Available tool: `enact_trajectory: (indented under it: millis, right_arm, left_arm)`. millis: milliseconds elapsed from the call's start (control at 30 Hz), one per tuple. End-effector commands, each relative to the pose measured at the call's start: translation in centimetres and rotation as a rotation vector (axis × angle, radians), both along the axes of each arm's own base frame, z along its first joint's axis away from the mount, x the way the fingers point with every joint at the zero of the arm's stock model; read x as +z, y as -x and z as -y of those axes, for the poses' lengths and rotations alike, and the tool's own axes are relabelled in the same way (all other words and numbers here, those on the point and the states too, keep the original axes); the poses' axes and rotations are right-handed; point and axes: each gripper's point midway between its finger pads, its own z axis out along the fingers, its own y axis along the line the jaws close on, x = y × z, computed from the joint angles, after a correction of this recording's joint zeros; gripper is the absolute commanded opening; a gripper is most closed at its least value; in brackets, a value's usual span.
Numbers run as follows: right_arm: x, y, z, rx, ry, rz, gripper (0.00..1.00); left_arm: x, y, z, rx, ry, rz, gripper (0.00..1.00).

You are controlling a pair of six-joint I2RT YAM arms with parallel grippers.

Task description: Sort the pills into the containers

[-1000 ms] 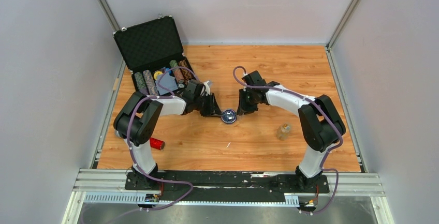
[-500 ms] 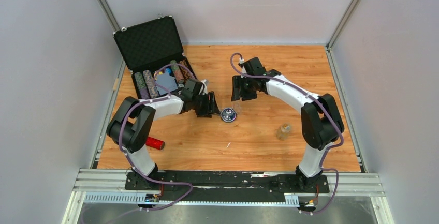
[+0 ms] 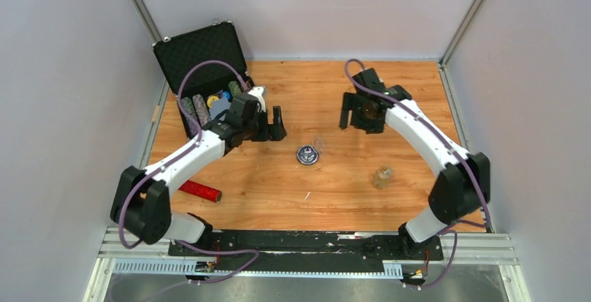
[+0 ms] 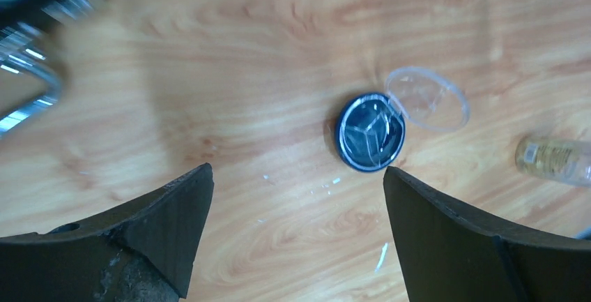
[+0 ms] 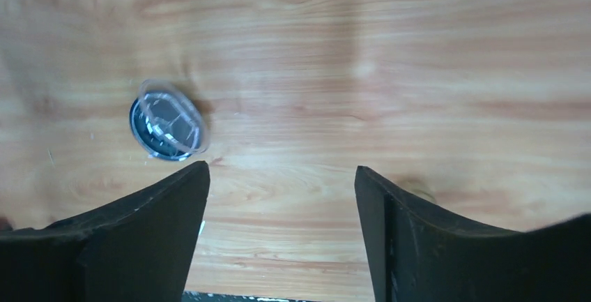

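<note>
Currently, surface: I see a wood-grain table (image 3: 411, 86), its orange-brown planks running left to right, with a few white specks near the middle.
Room: pale grey wall panels (image 3: 63, 107) close in three sides; metal frame posts (image 3: 139, 9) rise at the back corners.
Near edge: a slotted metal rail (image 3: 306, 243) carries both arm bases.
Containers: one small round dish (image 3: 307, 154) sits near the table's centre, between the two arms and touched by neither. My left wrist view shows a dark rim, a silvery-blue inside and dark dividers (image 4: 370, 132).
Clear lid (image 3: 318, 143): lies at the dish's far-right edge, touching or overlapping the rim; I cannot tell which.
Left gripper (image 3: 272, 126): jaws spread wide with nothing between them, above bare wood left of the dish (image 4: 296, 183).
Right gripper (image 3: 361, 122): jaws apart and empty, over the far-right wood, well clear of the dish (image 5: 281, 176).
Small clear bottle (image 3: 381, 176): on the wood, right of the dish, apart from it.
Red cylinder (image 3: 201, 190): lying flat near the front left.
Black case (image 3: 198, 54): open at the far-left corner, chip stacks inside.
</note>
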Motion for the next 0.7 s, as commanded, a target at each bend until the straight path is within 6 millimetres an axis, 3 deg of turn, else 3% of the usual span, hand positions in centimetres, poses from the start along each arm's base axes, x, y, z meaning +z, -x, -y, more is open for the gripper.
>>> enact_trajectory:
  millis: [0,133,333,467,667]
  right_arm:
    - [4.7,3.3,8.0,-0.317,0.112,0.077,0.81]
    - [5.3,6.6,11.4,-0.447,0.092,0.098,0.83]
    - [2.1,10.1,12.0,-0.513,0.058,-0.044,0.79]
    - [0.1,11.1,11.4,-0.507,0.033,-0.119,0.72]
    - [-1.9,11.2,10.9,-0.492,0.016,-0.157,0.68]
  left_arm:
    - [7.3,-2.5,-3.2,0.056,-0.112,0.263,1.00]
    - [10.9,-3.5,-5.8,0.104,-0.196,0.364,1.00]
    - [14.4,-3.7,-7.1,0.118,-0.171,0.434,1.00]
    - [15.1,-2.9,-5.8,0.027,-0.086,0.453,1.00]
    - [14.1,-1.8,-4.8,-0.028,-0.032,0.436,1.00]
